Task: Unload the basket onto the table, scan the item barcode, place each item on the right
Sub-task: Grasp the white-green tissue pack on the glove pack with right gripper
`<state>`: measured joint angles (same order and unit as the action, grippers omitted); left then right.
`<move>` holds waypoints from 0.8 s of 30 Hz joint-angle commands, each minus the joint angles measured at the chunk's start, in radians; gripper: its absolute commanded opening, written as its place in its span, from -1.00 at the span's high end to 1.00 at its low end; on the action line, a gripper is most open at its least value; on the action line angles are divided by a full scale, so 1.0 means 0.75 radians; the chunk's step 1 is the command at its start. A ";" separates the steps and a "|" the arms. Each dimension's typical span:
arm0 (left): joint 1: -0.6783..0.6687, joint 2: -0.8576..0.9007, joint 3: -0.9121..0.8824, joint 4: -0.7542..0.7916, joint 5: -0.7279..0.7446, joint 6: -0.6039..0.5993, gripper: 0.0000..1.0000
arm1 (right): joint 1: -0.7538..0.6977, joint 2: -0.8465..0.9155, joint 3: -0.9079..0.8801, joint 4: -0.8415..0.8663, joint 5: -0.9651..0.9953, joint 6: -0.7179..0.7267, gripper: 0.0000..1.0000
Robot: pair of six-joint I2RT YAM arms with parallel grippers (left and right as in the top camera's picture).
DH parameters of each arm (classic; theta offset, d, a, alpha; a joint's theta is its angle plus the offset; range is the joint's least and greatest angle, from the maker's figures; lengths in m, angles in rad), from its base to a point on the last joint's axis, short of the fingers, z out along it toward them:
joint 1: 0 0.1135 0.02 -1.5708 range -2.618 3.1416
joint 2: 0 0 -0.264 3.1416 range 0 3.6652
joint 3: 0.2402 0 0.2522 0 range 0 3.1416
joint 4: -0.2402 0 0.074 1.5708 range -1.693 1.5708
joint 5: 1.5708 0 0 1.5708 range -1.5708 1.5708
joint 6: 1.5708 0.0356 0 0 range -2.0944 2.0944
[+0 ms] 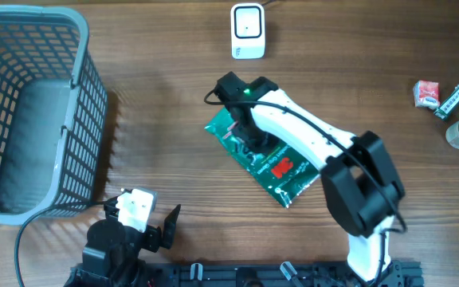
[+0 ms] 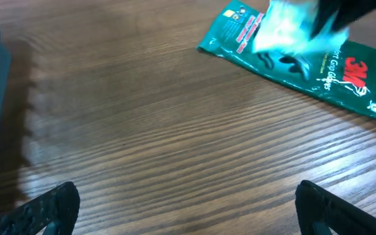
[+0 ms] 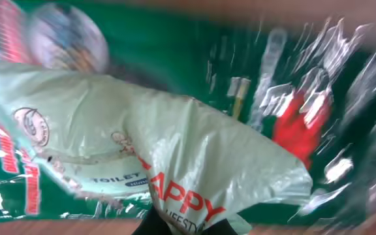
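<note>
Lying flat, green packet (image 1: 281, 179) runs diagonally upper-left to lower-right.

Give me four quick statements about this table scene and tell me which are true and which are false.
1. The left gripper is open with nothing between its fingers. True.
2. The green package lies inside the basket. False: it lies flat on the table, to the right of the basket.
3. The right gripper is shut on a pale plastic packet over the green package. True.
4. The white scanner stands right next to the left gripper. False: it stands at the far edge of the table, beyond the green package.
</note>
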<state>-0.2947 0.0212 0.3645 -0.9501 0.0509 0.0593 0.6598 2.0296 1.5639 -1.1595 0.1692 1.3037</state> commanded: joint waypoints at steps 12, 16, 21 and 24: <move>0.000 -0.004 -0.003 0.003 0.006 0.016 -1.00 | -0.003 -0.112 -0.233 0.398 1.362 -1.070 0.91; 0.000 -0.004 -0.003 0.003 0.006 0.016 -1.00 | 0.107 -0.075 -0.315 0.502 1.256 -1.143 0.91; 0.000 -0.004 -0.003 0.003 0.006 0.016 -1.00 | 0.198 -0.073 -0.315 0.572 0.859 -1.354 0.90; 0.000 -0.004 -0.003 0.003 0.006 0.016 -1.00 | 0.211 -0.073 -0.315 0.548 0.871 -1.354 0.91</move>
<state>-0.2947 0.0212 0.3645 -0.9501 0.0509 0.0593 0.8093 1.9709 1.3277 -0.7349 0.8440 0.3107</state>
